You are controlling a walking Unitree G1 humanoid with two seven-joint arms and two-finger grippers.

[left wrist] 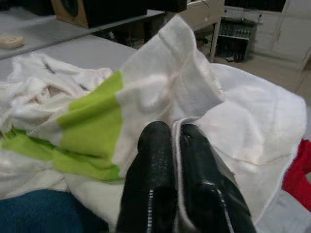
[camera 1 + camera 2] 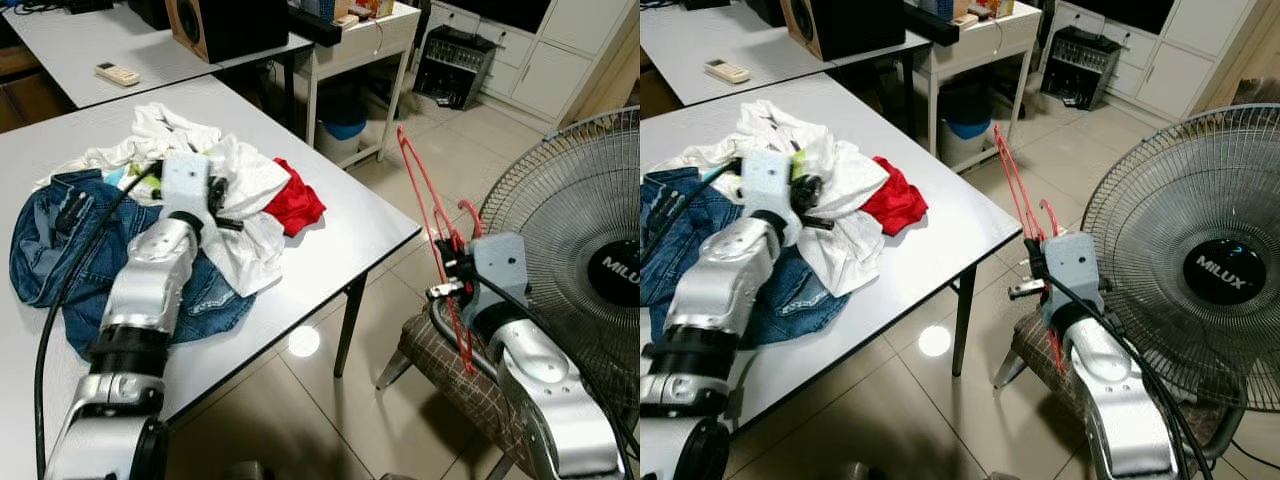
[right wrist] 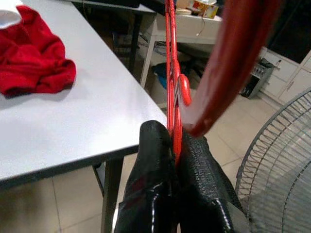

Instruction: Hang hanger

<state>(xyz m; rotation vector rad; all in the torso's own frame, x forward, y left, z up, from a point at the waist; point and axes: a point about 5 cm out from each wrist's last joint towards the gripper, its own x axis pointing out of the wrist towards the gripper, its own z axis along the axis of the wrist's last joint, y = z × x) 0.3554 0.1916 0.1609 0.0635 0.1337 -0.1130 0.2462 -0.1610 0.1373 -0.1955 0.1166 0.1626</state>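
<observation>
A thin red wire clothes hanger (image 2: 428,205) is held upright off the right edge of the white rectangular bench (image 2: 330,245), above a brown checked chair seat (image 2: 450,375); its middle part is pinched between the two black fingers of the right tool (image 3: 174,145), which are pressed together on the wire, as is seen in the right wrist view; the hanger's hook (image 2: 468,212) is seen just above the tool's grey housing, and the long frame rises up and away from the fingers toward the bench corner; a large grey wire-caged standing fan (image 2: 575,245) is placed just to the right of the right arm.

The left tool (image 1: 175,141) is laid over the pile of clothes on the bench; its fingers are closed on a fold of white cloth with a lime-green band (image 1: 92,128), the white hem being caught between them; a crumpled red garment (image 2: 295,203) is seen just beside the white cloth, toward the bench's right edge; blue denim jeans (image 2: 60,250) are spread beneath the left arm; a white remote control (image 2: 117,73) is set on a second white bench (image 2: 60,45) behind.
</observation>
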